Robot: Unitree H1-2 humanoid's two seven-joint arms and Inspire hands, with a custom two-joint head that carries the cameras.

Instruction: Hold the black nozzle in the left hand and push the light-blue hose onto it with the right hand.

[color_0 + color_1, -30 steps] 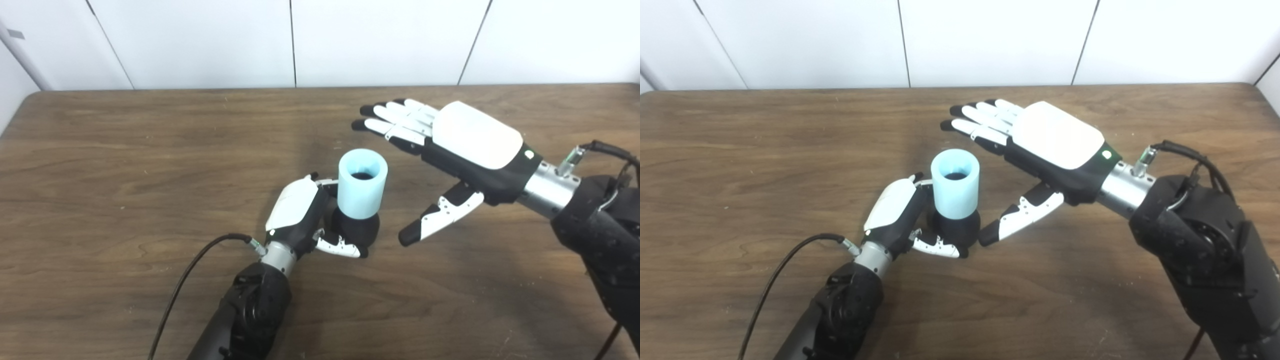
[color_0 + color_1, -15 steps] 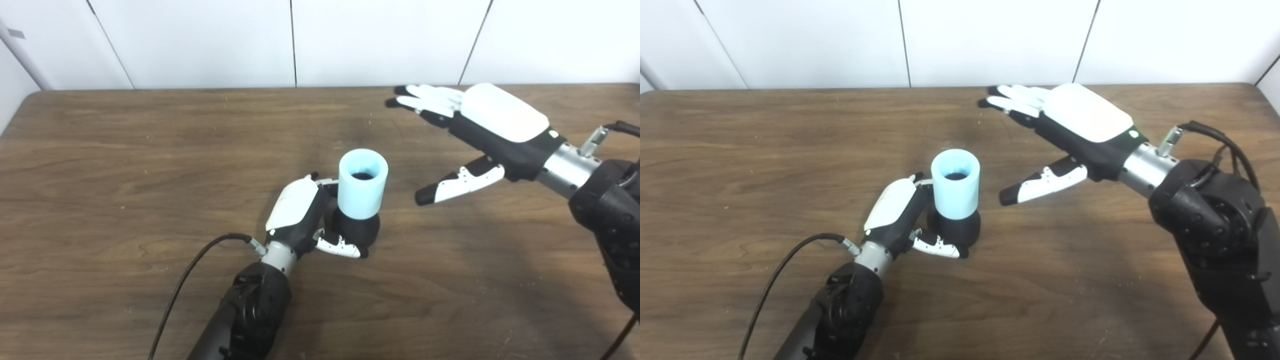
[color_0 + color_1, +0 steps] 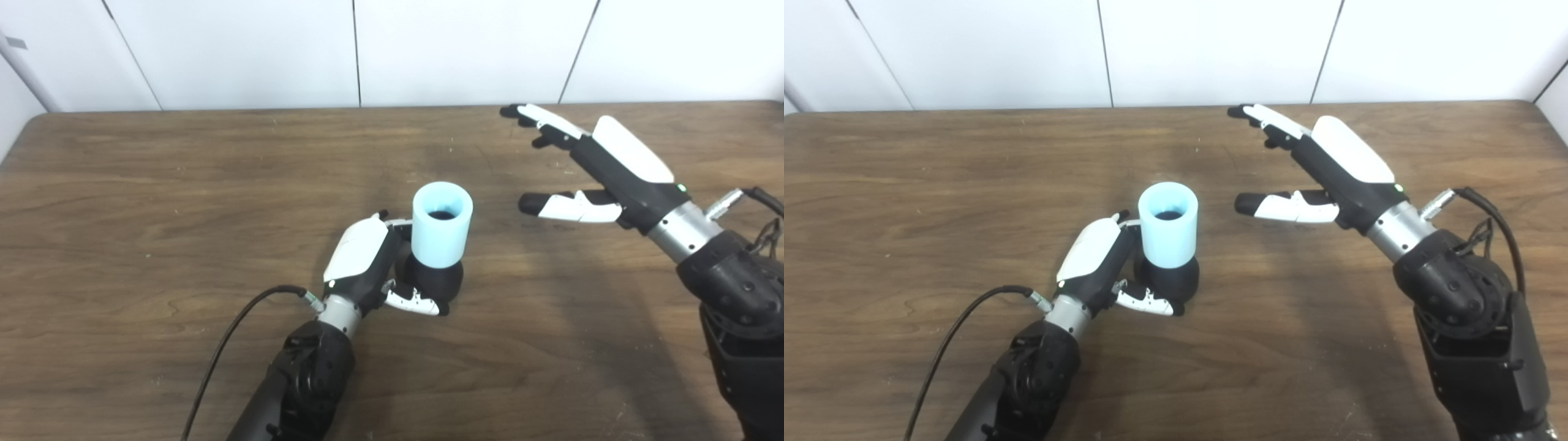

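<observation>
Hose (image 3: 441,225) sits on nozzle (image 3: 433,283), gripped by left robot hand (image 3: 367,266); right robot hand (image 3: 603,168) hovers spread, empty, well apart.

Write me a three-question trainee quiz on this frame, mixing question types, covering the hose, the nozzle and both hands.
1. True or false: the right hand is gripping the light-blue hose.
2. Multiple choice: where does the hose stand? A) lying flat on the table; B) upright on top of the black nozzle; C) held in the air by the right hand.
3. Fill in: the left hand has its fingers wrapped around the ____.

Key:
1. False. It is open, fingers spread, off to the hose's right and apart from it.
2. B. Its open end faces up.
3. Black nozzle, at its base, below the hose.
</observation>
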